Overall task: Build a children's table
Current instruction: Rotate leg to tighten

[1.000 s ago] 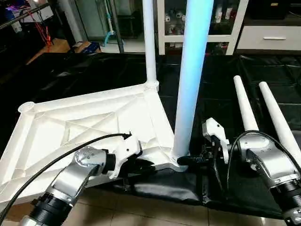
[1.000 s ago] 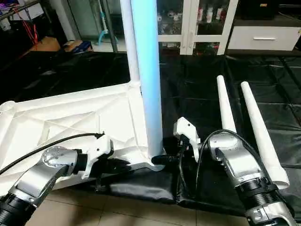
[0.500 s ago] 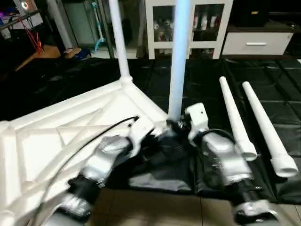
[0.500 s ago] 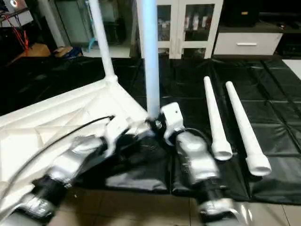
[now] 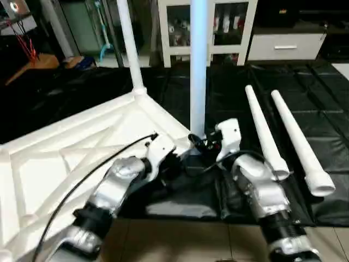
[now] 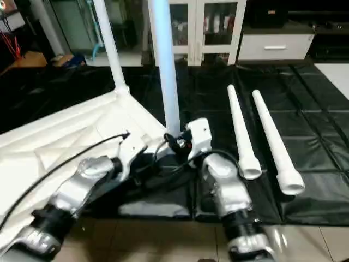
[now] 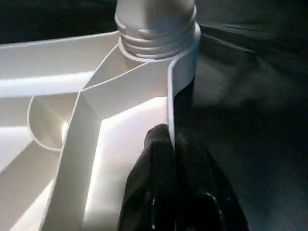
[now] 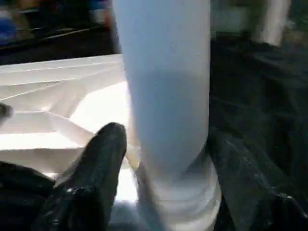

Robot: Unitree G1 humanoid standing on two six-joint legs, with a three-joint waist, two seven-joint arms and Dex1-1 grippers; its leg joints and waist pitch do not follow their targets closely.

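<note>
Both arms have swung inward to the upright leg (image 5: 198,65) in the ribbed tabletop (image 5: 82,153)'s near corner, its top cropped; left gripper (image 7: 174,159) pinches the rim, right gripper (image 8: 159,144) straddles the smooth tube.

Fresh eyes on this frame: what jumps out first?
Two white legs standing upright from corner sockets of the upside-down tabletop, with the near leg dead centre. Both grippers crowd its base: the left gripper pinches the tabletop rim, the right gripper straddles the leg. Two spare legs lie on the black mat to the right.
</note>
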